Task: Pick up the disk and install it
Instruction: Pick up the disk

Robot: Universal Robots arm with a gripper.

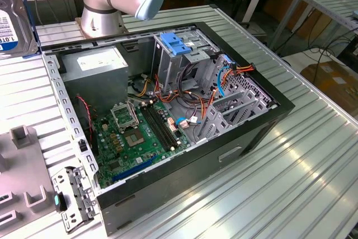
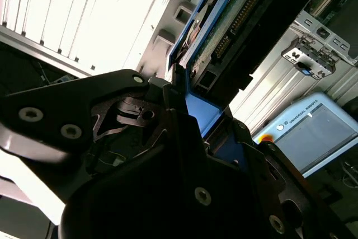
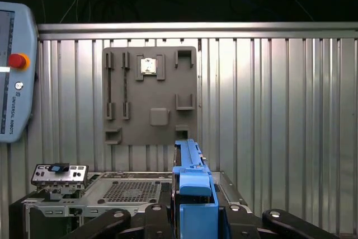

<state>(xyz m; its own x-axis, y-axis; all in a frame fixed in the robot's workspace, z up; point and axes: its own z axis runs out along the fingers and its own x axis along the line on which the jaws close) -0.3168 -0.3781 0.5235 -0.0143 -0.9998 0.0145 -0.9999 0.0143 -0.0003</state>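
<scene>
One pincer (image 3: pixel 193 219) clamped the disk (image 3: pixel 193 186) edge-on across its flat faces: stiff, weighty metal, likely shock-sensitive, safest held firmly there.

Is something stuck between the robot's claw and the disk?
No, nothing visible is in the way. In the first wrist view the gripper is closed right on the disk, squeezing its blue side rails.

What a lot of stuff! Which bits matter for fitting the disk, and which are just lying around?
Part of the job: the disk, clamped in the gripper; the open computer case.
Just lying about: grey holder board; teach pendant; small metal bracket.
</scene>
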